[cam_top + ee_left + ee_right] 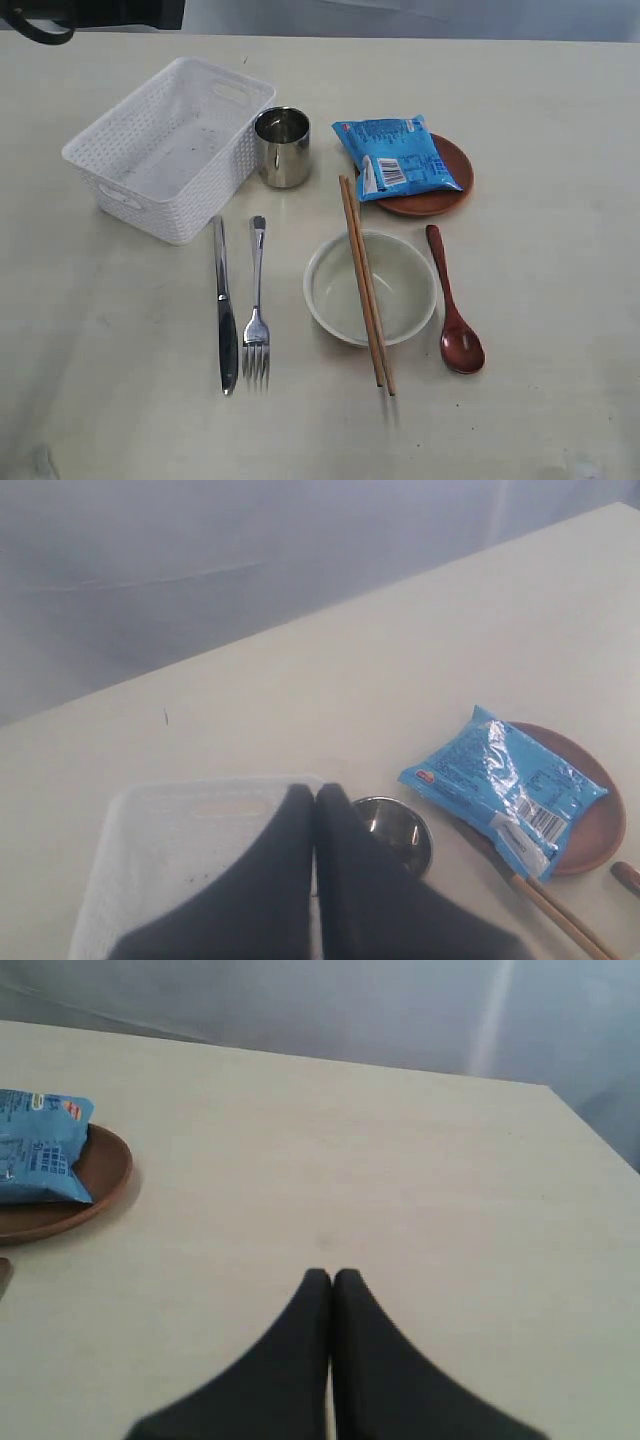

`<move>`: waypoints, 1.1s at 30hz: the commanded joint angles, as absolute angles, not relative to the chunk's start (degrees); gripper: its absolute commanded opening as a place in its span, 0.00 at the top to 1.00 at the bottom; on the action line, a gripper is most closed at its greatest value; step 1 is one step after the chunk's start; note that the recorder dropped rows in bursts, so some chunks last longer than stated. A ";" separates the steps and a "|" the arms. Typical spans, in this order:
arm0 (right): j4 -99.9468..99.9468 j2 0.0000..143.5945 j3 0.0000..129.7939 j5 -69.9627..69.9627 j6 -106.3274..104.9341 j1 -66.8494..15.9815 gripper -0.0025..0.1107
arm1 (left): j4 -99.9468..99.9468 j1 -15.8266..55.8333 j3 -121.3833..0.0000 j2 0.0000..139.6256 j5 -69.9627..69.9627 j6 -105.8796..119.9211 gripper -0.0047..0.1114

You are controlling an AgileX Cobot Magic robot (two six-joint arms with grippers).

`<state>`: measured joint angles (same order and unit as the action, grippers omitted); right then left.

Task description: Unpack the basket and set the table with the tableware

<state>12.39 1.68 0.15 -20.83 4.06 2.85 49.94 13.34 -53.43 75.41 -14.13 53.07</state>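
Two grippers, both clenched on nothing: the left gripper [314,796] shows above the basket [185,212] and steel cup [283,147], the right gripper [332,1278] above bare table [540,330]. In the exterior view the white basket sits upper left, upright and unloaded, with the cup just beside its right corner. The knife [224,310] and fork [257,320] lie side by side below the basket. The cream bowl [415,290] stands at centre with the chopsticks [365,280] laid across its rim. The red spoon [452,305] lies just right of the bowl. The brown plate [430,204], upper right of centre, carries a blue snack packet [397,155].
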 commanded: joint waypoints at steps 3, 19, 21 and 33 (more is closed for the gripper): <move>12.00 1.33 0.00 -19.74 3.77 3.22 0.97 | 50.19 13.25 -53.11 74.89 -13.72 52.65 0.96; 12.02 1.33 0.00 -19.86 4.51 3.22 0.97 | 50.19 13.25 -53.11 75.00 -13.74 52.65 0.96; 12.02 1.33 0.00 -19.86 4.51 3.22 0.97 | 50.05 13.25 -53.08 73.64 -13.74 52.65 0.96; 12.02 1.33 0.00 -19.86 4.51 3.22 0.97 | 60.43 0.82 -44.47 44.06 -15.65 53.45 0.96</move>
<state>11.79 1.68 0.15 -20.36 4.44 2.85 55.45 5.55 -47.78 50.58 -15.19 53.96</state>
